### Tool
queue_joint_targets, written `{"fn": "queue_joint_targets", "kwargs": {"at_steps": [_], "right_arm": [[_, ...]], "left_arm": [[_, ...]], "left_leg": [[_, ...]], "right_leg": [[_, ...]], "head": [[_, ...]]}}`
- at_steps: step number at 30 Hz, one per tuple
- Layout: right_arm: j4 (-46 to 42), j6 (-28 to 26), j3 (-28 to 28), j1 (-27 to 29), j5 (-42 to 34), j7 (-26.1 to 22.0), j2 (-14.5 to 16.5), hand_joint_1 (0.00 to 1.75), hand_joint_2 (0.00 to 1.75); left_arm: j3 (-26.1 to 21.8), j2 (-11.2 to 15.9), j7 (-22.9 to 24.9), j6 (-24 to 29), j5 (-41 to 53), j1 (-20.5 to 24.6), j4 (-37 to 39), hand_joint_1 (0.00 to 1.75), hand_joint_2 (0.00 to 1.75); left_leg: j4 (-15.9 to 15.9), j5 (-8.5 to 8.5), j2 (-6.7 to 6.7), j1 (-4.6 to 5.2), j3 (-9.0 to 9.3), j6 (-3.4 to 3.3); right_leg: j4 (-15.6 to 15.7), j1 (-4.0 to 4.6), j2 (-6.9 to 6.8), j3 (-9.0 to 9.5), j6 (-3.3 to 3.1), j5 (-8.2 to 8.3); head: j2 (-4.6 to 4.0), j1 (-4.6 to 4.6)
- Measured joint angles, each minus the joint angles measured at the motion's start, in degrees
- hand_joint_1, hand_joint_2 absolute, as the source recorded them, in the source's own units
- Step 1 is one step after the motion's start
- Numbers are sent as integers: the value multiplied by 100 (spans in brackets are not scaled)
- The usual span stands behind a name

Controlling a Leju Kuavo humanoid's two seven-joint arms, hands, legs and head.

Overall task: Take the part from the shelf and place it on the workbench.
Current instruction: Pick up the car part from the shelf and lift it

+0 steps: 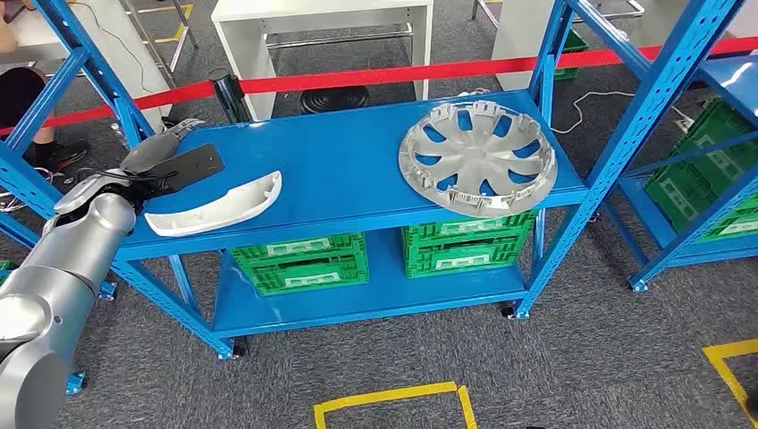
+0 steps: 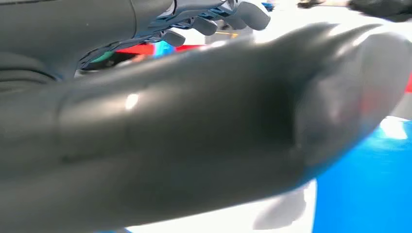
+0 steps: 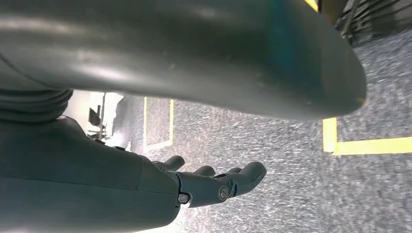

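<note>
The white part (image 1: 219, 206) lies at the near left of the blue shelf (image 1: 349, 170), and the left hand (image 1: 170, 159) is just above its left end, fingers apart, holding nothing. The right hand (image 3: 214, 182) hangs over the grey floor (image 3: 291, 170), fingers loosely curled and apart, holding nothing. A silver wheel cover (image 1: 478, 156) sits on the right of the shelf, and no words can be read on anything.

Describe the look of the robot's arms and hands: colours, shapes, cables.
The left arm is a thick, rounded silver cylinder with a smooth metallic sheen, narrowing to a grey wrist cover where thin black cables run. The left hand has a flat black palm plate and slim dark grey fingers. The right hand is dark grey, with a fat glossy thumb, ribbed cover and small silver screws.
</note>
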State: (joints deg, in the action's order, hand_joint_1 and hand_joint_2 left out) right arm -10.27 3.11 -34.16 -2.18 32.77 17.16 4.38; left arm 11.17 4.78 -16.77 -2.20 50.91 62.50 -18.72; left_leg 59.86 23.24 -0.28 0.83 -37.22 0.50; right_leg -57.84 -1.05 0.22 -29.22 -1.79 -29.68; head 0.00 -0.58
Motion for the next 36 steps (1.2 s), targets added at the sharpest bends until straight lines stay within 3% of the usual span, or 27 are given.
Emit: {"fn": "queue_joint_targets", "kwargs": {"at_steps": [4, 7, 9, 11, 12, 13, 15, 17, 22, 24, 26, 28, 29, 31, 32, 34, 36], "right_arm": [[1, 12, -3, -9, 14, -34, 20, 0, 0], [-7, 17, -7, -19, 33, -39, 2, 0, 0], [-11, 28, -7, -34, 53, -48, -10, 0, 0], [-11, 36, -7, -40, 69, -56, -25, 0, 0], [-11, 39, -7, -36, 76, -54, -33, 0, 0], [-11, 43, -7, -34, 81, -49, -41, 0, 0], [-11, 49, -7, -32, 93, -44, -51, 0, 0], [-11, 50, -8, -34, 100, -62, -55, 0, 0], [-11, 51, -18, -20, 113, -119, -51, 0, 0], [-11, 51, -21, -25, 128, -120, -49, 0, 0], [-11, 52, -28, -24, 146, -120, -50, 0, 0], [-11, 54, -37, -22, 158, -120, -51, 0, 0], [-11, 56, -40, -22, 163, -120, -51, 0, 0], [-11, 64, -43, -23, 183, -120, -51, 0, 0], [-11, 72, -44, -25, 196, -121, -51, 0, 0], [-11, 83, -44, -29, 217, -121, -52, 0, 0], [-11, 87, -45, -27, 230, -120, -55, 0, 0]], "left_arm": [[24, -32, 29, -89, -11, -23, -14, 0, 0], [78, -78, 143, -250, -9, -37, -60, 0, 0], [114, -108, 208, -389, -37, -47, -72, 0, 87], [149, -121, 237, -496, -61, -85, -65, 0, 175], [162, -127, 229, -553, -78, -116, -61, 0, 175], [175, -129, 202, -615, -101, -143, -58, 0, 175], [212, -124, 111, -730, -151, -175, -57, 0, 175], [254, -105, 45, -779, -173, -183, -58, 0, 175], [356, -46, 10, -867, -174, -233, -58, 0, 175], [406, -19, -27, -957, -174, -250, -57, 0, 175], [475, -9, -92, -1086, -180, -298, -55, 0, 175], [554, -1, -161, -1204, -197, -388, -56, 0, 175], [587, 7, -192, -1241, -206, -423, -58, 0, 175], [648, 31, -238, -1296, -223, -448, -79, 0, 175], [685, 45, -259, -1326, -230, -448, -93, 0, 175], [761, 73, -294, -1375, -244, -468, -118, 0, 175], [827, 89, -329, -1407, -262, -518, -139, 0, 175]], "left_leg": [[-298, -52, -7, 66, 93, -96], [-410, -109, -13, 17, 214, -124], [-476, -99, -5, -20, 282, -154], [-450, -46, -7, -25, 289, -177], [-421, -13, -16, -27, 289, -175], [-382, 24, -28, -32, 291, -166], [-261, 121, -51, -50, 287, -123], [-110, 216, -76, -37, 231, -57], [32, 310, -87, -18, 135, 63], [452, 547, -56, -42, -64, 133], [1200, 859, -31, -73, -438, 185], [1555, 887, -15, -94, -648, 197], [1407, 745, -10, -100, -592, 189], [643, 360, -6, -101, -224, 155], [285, 243, -6, -88, -41, 137], [-44, 206, -13, -62, 132, 105], [-88, 186, -25, -59, 148, 92]], "right_leg": [[17, 0, 13, 60, 93, -88], [-52, 26, 4, 62, 179, -206], [-594, 24, 2, -232, 211, -460], [-1366, 14, 2, -729, 248, -699], [-1577, 9, 1, -908, 266, -692], [-1574, 4, 1, -983, 282, -566], [-980, -15, 0, -833, 308, -88], [-426, -22, 6, -638, 296, 177], [-317, -34, 9, -605, 129, 174], [-300, -56, 9, -586, 81, 181], [-296, -59, 7, -578, 60, 175], [-297, -61, 3, -567, 60, 165], [-297, -62, 2, -556, 66, 157], [-292, -63, 2, -522, 96, 136], [-289, -59, 4, -512, 123, 127], [-266, -48, 6, -501, 186, 124], [-240, -33, 5, -489, 137, 133]], "head": [[0, -15], [0, -16], [0, -3], [0, 5], [0, 6], [0, 7], [0, 8], [0, 13], [0, 14], [0, -2], [0, -10], [0, -10], [0, -10], [0, -10], [0, -9], [0, -7], [0, -3]]}}
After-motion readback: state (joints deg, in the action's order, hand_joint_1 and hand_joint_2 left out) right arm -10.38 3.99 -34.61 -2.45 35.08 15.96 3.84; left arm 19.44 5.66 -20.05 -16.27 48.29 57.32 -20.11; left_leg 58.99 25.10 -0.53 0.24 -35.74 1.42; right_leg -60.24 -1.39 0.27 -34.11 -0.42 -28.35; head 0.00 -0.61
